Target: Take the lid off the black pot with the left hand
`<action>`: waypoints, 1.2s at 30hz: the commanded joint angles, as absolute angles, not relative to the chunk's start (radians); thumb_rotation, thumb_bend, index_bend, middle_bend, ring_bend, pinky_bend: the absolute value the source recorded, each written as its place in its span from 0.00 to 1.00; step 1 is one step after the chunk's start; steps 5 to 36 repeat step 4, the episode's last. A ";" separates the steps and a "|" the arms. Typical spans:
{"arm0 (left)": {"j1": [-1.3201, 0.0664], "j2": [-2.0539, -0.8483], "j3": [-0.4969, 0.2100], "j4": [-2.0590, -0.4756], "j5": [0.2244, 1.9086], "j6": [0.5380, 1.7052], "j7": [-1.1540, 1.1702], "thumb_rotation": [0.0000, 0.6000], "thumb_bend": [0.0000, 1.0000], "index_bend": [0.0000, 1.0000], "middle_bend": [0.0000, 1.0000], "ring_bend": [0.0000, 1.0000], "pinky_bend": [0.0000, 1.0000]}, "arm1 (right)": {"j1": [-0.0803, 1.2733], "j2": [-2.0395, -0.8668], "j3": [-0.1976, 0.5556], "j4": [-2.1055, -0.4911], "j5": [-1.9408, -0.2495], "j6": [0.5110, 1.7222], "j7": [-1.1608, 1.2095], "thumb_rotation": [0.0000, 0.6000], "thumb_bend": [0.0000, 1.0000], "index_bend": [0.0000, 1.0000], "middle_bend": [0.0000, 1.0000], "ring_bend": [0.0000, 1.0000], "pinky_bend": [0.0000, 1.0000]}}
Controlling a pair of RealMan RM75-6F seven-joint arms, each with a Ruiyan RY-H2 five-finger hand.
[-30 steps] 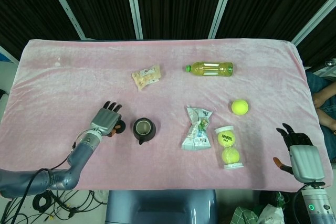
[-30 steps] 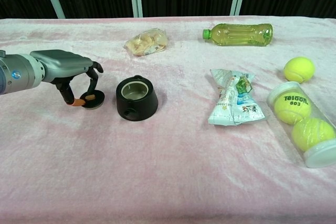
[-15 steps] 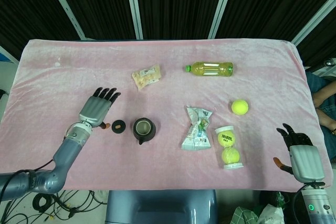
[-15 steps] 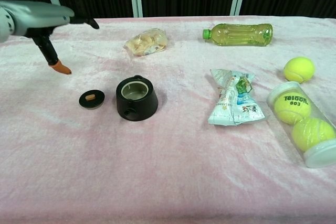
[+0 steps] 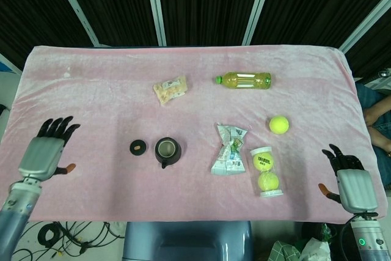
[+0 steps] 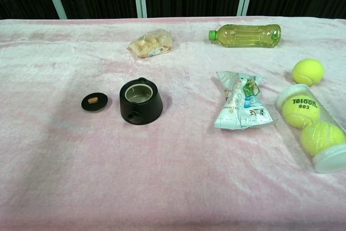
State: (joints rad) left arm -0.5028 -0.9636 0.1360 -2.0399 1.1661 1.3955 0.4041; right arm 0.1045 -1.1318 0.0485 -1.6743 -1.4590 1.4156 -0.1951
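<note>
Lid (image 6: pixel 94 103), flat round disc, lies beside squat black pot (image 6: pixel 141 101); left hand (image 5: pixel 44 153) spread, empty

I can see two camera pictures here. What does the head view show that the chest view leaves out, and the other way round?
Only the head view shows the two hands: the left hand and right hand, both open and empty at the table's edges. The chest view only shows more clearly the tan knob on the lid and the "Teloon" lettering on a ball in the tube. Both show the open pot, lid beside it, bottle, snack bags and loose ball.
</note>
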 commanded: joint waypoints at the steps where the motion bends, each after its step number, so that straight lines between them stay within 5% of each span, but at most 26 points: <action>1: -0.351 -0.914 0.256 -1.992 1.373 1.532 0.249 1.00 0.15 0.16 0.03 0.00 0.00 | 0.104 -1.132 0.048 -1.674 -1.460 1.417 -0.196 1.00 0.11 0.19 0.10 0.27 0.22; 36: -0.307 -0.919 0.275 -1.931 1.442 1.557 0.180 1.00 0.15 0.17 0.03 0.00 0.00 | 0.104 -1.133 0.048 -1.673 -1.462 1.419 -0.196 1.00 0.11 0.19 0.10 0.27 0.22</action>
